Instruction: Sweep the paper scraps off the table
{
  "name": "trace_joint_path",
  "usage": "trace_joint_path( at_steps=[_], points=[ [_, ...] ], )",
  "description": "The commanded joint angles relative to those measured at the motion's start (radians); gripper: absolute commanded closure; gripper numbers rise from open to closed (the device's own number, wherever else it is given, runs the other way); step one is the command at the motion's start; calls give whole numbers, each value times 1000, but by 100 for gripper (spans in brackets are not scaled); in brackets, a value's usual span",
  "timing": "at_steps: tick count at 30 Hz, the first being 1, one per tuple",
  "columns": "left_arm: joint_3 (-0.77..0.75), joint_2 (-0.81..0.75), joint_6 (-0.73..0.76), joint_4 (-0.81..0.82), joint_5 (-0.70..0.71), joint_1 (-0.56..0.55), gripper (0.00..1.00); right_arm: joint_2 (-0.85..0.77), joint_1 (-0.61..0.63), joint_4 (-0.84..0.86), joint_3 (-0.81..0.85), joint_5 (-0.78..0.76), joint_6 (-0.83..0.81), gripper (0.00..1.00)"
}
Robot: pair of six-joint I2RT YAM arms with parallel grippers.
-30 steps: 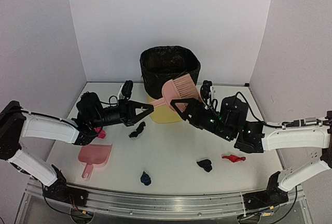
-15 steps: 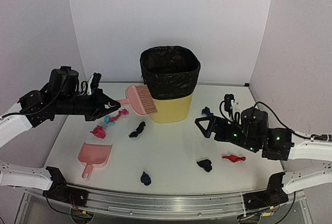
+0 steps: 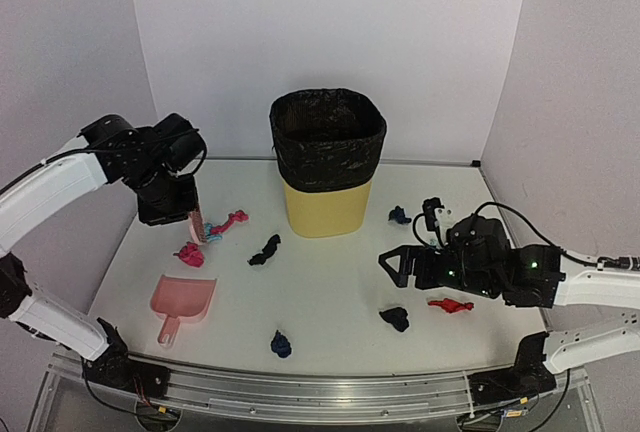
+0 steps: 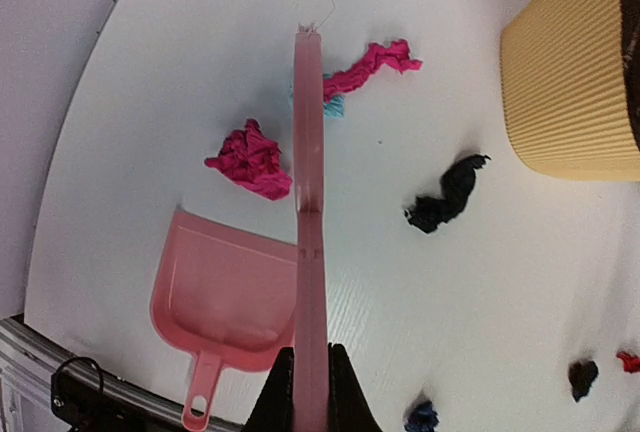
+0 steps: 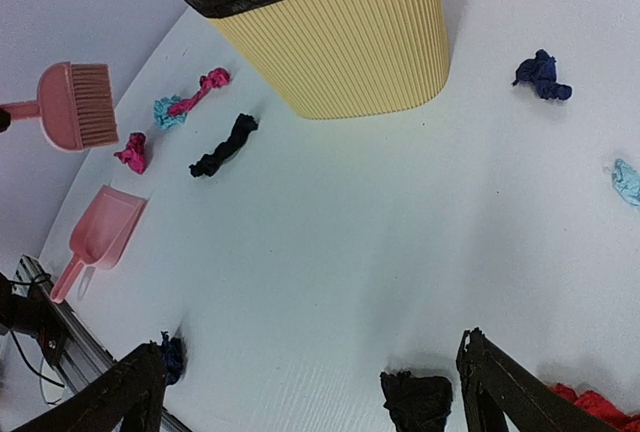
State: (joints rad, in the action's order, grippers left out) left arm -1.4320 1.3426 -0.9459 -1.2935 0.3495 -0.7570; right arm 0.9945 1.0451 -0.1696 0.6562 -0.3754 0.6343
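Dustpan point(image 3: 183, 299) left, bin point(image 3: 327, 177) behind paper scraps point(image 3: 265, 249)

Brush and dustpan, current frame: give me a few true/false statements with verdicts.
1. The left gripper grips the brush. True.
2. The dustpan is in the right gripper. False: it lies on the table; the right gripper is open and empty.
3. The bin stands upright. True.
4. The scraps are all in the dustpan. False: the dustpan is empty; scraps lie scattered on the table.
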Motion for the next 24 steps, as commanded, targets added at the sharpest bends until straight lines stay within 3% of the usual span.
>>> trace_joint_path(
  at_steps=[1, 8, 15, 24],
  points=[
    [-66, 135, 140, -139, 221, 40, 100, 20, 4, -50, 69, 36, -60, 2],
    [-10, 151, 342, -100, 276, 241, 100, 15, 3, -51, 51, 19, -47, 2],
    [43, 185, 518, 35, 86, 246, 100, -15, 3, -52, 26, -8, -39, 2],
    [55, 242, 583, 72, -69, 242, 100, -67, 3, -52, -15, -34, -26, 2]
  ],
)
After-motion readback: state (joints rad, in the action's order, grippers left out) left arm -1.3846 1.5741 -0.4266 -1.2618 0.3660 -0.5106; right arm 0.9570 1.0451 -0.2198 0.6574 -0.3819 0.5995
